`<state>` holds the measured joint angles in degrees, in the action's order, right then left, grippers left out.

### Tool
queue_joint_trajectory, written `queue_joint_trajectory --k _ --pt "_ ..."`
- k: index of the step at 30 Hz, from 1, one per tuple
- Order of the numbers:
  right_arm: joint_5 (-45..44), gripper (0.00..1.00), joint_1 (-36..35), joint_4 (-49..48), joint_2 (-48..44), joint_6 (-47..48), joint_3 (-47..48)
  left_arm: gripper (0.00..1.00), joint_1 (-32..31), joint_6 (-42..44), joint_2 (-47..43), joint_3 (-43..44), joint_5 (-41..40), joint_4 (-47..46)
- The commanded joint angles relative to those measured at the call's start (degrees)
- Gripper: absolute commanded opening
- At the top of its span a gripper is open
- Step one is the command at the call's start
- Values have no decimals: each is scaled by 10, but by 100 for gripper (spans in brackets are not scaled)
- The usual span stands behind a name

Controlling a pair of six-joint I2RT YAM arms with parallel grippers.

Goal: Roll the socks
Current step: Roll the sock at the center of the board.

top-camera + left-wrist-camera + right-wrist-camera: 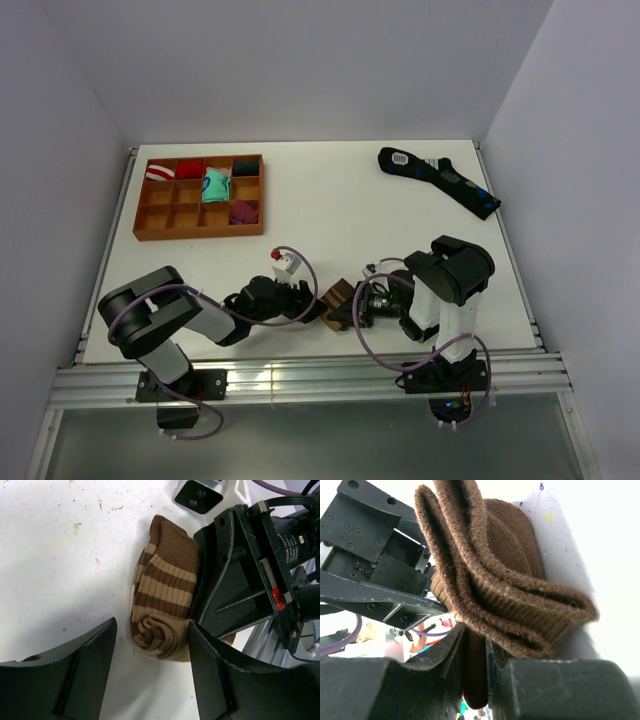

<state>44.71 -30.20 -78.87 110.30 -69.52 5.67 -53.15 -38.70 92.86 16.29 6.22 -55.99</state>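
1. The socks (165,600) lie as a half-made roll near the tabletop's (330,200) front edge, between both claws.
2. My right claw (476,662) is nearly closed, pinching the brown folds. My left claw (152,627) stands open astride the rolled end, holding nothing.
3. I judge the roll could spring loose, since only one side is pinned.
4. The right wrist view shows that pinch closest; from overhead it looks small.

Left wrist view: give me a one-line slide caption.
Open left hand flanks the rolled end of the brown striped socks while the right hand pinches their edge.

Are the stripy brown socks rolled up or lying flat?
Rolled up: the brown knitted cream-striped socks form a thick bundle, coiled at one end.
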Motion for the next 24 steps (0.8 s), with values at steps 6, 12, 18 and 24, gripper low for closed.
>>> queue_joint_trajectory --k 6,12,18,24 --pt "-23 10 12 88 -1 35 -17 54 -3 -9 16 23 -20 40" --pt "-22 11 12 86 0 36 -17 42 -4 -14 32 31 -28 59" --pt "-41 13 12 149 -43 72 -15 25 -4 -21 32 81 -42 162" --pt "-90 20 12 318 -141 146 9 11 -4 -10 22 133 -60 301"
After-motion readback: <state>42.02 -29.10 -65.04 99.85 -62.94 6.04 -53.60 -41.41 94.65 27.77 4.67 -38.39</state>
